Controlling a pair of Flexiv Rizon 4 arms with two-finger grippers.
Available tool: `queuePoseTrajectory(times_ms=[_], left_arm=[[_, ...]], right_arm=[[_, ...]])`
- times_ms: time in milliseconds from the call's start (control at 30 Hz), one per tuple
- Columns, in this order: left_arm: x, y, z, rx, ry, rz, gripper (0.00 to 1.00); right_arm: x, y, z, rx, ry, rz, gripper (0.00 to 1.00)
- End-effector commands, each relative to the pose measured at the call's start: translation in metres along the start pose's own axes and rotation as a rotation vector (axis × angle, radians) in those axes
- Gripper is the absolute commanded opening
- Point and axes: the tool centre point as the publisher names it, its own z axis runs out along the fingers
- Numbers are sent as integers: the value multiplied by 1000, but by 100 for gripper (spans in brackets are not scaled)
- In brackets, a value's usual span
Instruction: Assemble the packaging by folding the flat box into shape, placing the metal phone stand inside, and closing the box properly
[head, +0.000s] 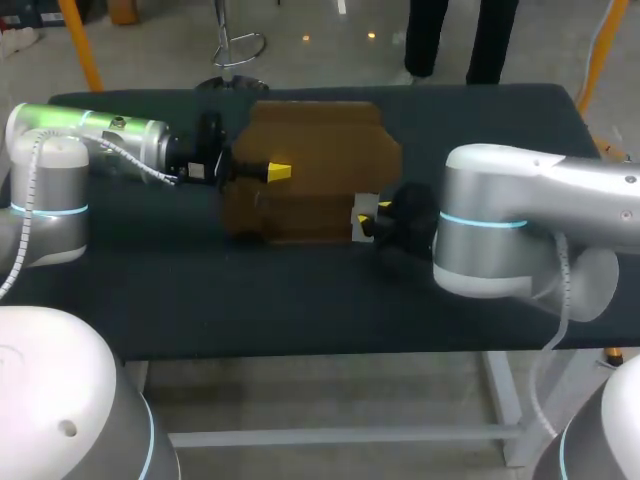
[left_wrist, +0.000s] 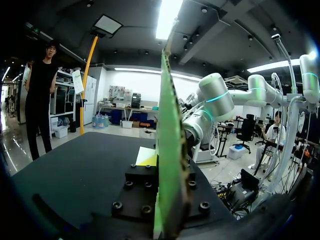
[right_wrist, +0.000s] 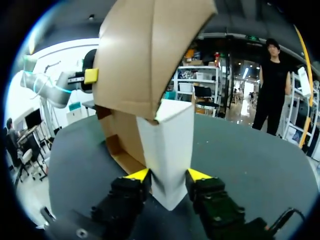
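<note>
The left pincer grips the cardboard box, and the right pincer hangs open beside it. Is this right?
Not quite. The right pincer is not beside the box: it is half open around the white panel of the cardboard box, as the right wrist view shows. The left pincer does grip it.

Only the worktop (head: 300, 300): dark matte top, approx. rectangular, long edge toward head cam, spans most of that view. Rests on pale frame (head: 330, 437), w/ crossbar + leg visible under front edge. Same dark surface in both wrist views.
</note>
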Motion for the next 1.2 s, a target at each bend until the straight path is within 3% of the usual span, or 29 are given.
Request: queuePoseTrajectory(times_ms=[33,300,567,967,1200], left_arm=[[-1,5,-1,1,6,0,0],[-1,5,-1,1,6,0,0],[-1,5,-1,1,6,0,0],[-1,5,-1,1,6,0,0],[-1,5,-1,1,6,0,0]], right_arm=[[3,0,3,-10,-122,11,48],[-1,-1,8,-6,-137,41,44],[-2,0,10,-6,-150,58,29],[-5,2,21,21,-178,79,32],[-6,4,26,41,-206,87,24]])
